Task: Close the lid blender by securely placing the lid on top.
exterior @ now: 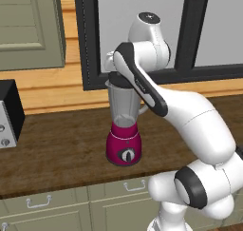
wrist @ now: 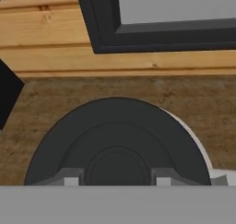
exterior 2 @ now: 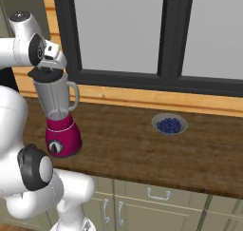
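Lid (exterior 2: pixel 46 74) atop blender (exterior 2: pixel 59 120); blueberry bowl (exterior 2: pixel 169 124) well right.

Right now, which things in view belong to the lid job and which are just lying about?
Job:
- blender
- lid, over the jar mouth
- end effector, fingers either side of the lid's centre knob

Lying about:
- bowl of blueberries on the counter
- black-and-silver appliance at the left

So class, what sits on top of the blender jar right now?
The black lid sits at the blender jar's mouth, gripper straddling it. Whether it is fully seated is hidden.

Even, shadowless render; perhaps slightly soft.
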Motion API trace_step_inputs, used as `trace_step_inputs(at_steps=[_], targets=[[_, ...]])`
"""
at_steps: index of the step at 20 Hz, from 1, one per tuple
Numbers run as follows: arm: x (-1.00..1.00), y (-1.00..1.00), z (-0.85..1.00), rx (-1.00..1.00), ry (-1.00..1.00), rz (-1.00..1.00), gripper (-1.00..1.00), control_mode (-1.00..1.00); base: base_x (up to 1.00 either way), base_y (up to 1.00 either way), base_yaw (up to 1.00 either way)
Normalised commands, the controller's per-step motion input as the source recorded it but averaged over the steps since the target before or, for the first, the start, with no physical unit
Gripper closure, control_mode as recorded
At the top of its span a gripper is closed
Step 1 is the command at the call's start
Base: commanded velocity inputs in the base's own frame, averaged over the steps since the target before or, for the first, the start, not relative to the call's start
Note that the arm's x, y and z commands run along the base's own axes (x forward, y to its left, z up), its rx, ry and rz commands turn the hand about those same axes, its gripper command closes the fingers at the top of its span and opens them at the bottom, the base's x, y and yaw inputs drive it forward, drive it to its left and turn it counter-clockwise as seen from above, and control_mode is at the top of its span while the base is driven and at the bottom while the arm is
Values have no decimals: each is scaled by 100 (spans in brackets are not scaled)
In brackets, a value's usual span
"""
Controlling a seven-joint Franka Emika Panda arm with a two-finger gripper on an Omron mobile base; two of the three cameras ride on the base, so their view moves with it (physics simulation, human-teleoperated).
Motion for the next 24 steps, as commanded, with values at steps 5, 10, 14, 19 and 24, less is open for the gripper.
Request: trace_step_inputs(at_steps=[5,10,14,19,24], targets=[[16,0,0,0,0,0,100,-100,0,0,0],[18,0,-1,0,0,0,100,-100,0,0,0],[17,0,-3,0,0,0,100,-100,0,0,0],[6,0,-12,0,0,0,100,-100,0,0,0],[0,0,-17,0,0,0,100,-100,0,0,0]])
